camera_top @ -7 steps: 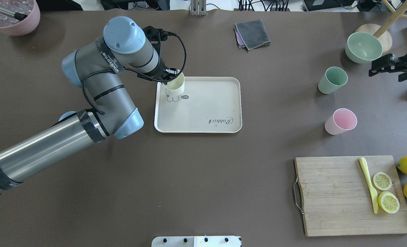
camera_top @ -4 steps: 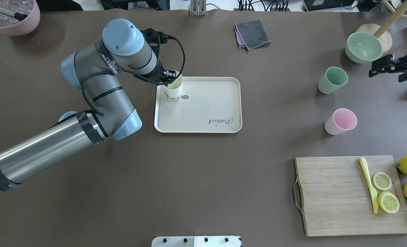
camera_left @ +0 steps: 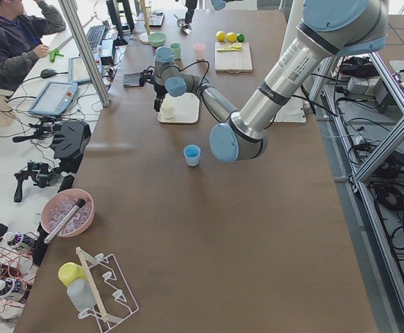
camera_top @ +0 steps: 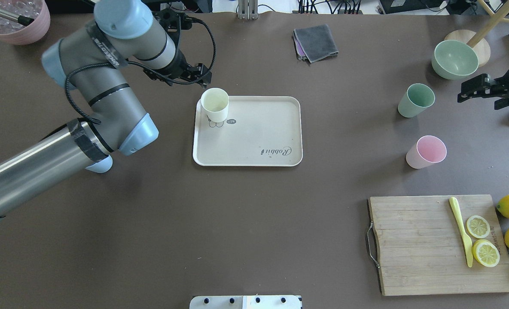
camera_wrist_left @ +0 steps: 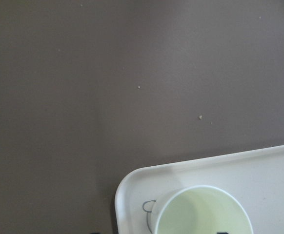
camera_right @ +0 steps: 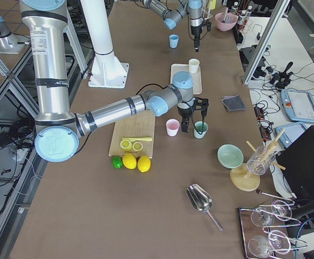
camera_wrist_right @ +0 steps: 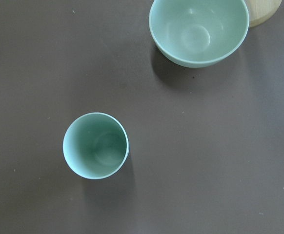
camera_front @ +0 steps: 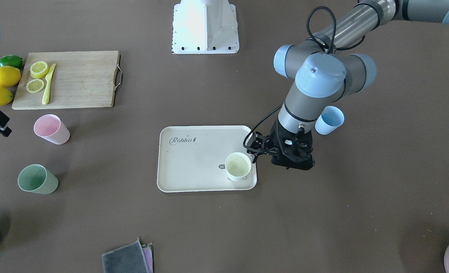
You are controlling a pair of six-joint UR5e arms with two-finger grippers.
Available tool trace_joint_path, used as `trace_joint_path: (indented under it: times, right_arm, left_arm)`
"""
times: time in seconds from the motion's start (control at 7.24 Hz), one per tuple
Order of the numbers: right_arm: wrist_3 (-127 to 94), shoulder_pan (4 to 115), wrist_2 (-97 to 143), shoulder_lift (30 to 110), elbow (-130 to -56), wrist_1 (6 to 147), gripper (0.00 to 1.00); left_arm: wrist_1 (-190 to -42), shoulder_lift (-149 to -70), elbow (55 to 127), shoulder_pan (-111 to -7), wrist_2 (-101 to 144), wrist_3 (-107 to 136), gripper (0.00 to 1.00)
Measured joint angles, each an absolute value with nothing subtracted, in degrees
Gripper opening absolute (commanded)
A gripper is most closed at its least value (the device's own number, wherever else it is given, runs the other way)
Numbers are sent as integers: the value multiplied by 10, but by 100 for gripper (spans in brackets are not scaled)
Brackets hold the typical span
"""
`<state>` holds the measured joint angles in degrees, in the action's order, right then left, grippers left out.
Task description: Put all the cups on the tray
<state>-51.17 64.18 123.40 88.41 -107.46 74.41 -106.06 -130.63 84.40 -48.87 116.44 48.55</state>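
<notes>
The white cup (camera_top: 214, 104) with a pale yellow inside stands upright in a corner of the cream tray (camera_top: 254, 141), over the bunny drawing, and also shows in the left wrist view (camera_wrist_left: 203, 214). My left gripper (camera_top: 202, 78) is open, raised and just off that corner, apart from the cup. The sage green cup (camera_top: 416, 100) and pink cup (camera_top: 426, 152) stand on the table right of the tray. My right gripper (camera_top: 464, 91) is open and hovers near the green cup (camera_wrist_right: 95, 145). The light blue cup (camera_front: 329, 120) stands on the table by the left arm.
A green bowl (camera_top: 454, 59) sits beyond the green cup. A wooden cutting board (camera_top: 417, 249) with lemon halves and a yellow knife lies front right, with lemons beside it. A grey cloth (camera_top: 315, 42) lies at the back. A mauve pot (camera_top: 16, 19) is at the back left.
My left gripper has let go of the white cup and pulled up and back to the left. The cup stays on the tray. The right gripper has shifted slightly.
</notes>
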Motion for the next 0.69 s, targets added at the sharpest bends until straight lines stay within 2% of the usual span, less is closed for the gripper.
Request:
trace_joint_path:
  times: [0.28,0.41,0.55,0.69]
  right_arm:
    - [-519,587,1191,908,-1085,743,94]
    - [-519,564,1177,912,-1084,743,84]
    - [-519,547,1166,912,-1078,743,62]
    - [-519,534,1157,911,-1071,743,32]
  left_arm:
    - [-1055,-1276,871,-513,1187,445,98]
    - [-1054,-1272,875,-516,1189,441,98]
    - [-1054,-1270,879,-518,1190,439,98]
    - [-1054,-1269,880,-518,1190,439,98]
